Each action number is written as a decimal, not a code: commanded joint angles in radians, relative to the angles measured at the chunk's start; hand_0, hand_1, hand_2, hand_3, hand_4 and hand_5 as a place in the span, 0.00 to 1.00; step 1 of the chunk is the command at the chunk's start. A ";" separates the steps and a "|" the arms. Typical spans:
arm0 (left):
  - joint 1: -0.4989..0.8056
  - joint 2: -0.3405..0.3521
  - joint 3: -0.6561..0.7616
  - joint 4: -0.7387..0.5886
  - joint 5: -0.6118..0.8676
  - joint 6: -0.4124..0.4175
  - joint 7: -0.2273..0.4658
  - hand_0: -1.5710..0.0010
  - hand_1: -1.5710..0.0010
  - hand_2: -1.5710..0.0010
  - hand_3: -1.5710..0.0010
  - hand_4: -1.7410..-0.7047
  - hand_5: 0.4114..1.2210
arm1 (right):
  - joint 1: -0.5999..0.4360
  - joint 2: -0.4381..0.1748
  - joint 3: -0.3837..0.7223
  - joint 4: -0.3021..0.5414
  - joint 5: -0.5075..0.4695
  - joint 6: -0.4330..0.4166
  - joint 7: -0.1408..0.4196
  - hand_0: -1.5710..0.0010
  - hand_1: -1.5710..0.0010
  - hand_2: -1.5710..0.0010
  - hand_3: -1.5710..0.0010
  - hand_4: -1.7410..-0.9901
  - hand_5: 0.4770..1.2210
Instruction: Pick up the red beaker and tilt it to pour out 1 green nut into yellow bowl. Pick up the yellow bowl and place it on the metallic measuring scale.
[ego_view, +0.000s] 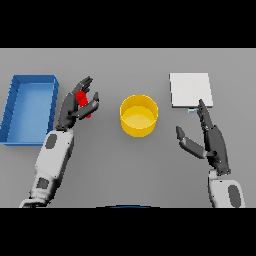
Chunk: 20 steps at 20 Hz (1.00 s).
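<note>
We are clamping our left hand (77, 104) fingers on the red beaker (84, 104) left of centre, yellow bowl (139, 115) sitting mid-frame, metallic measuring scale (190, 90) upper right, right hand (212, 142) hovering below it, fingers apart.

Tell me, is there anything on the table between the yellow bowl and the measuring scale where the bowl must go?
Nothing visible. The yellow bowl sits mid-table and the measuring scale lies to its right, slightly farther back, with bare table between. The right hand is nearer the robot than that path, its fingertips just reaching the scale's near edge.
</note>
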 joint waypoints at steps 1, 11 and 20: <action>-0.004 -0.008 0.002 0.019 -0.008 0.020 -0.017 0.76 0.74 0.71 0.67 0.32 0.57 | -0.001 0.000 -0.001 0.005 0.004 -0.004 -0.006 1.00 1.00 1.00 1.00 0.67 0.23; -0.027 -0.013 -0.027 0.016 -0.064 0.079 -0.008 0.09 0.08 0.08 0.11 0.15 0.94 | 0.001 0.005 -0.002 0.000 -0.014 0.006 -0.006 1.00 1.00 1.00 1.00 0.65 0.22; -0.029 0.025 -0.034 -0.152 0.044 -0.025 0.042 0.01 0.01 0.01 0.01 0.02 0.89 | 0.012 0.007 0.016 -0.008 0.020 -0.004 -0.033 1.00 1.00 1.00 1.00 0.69 0.23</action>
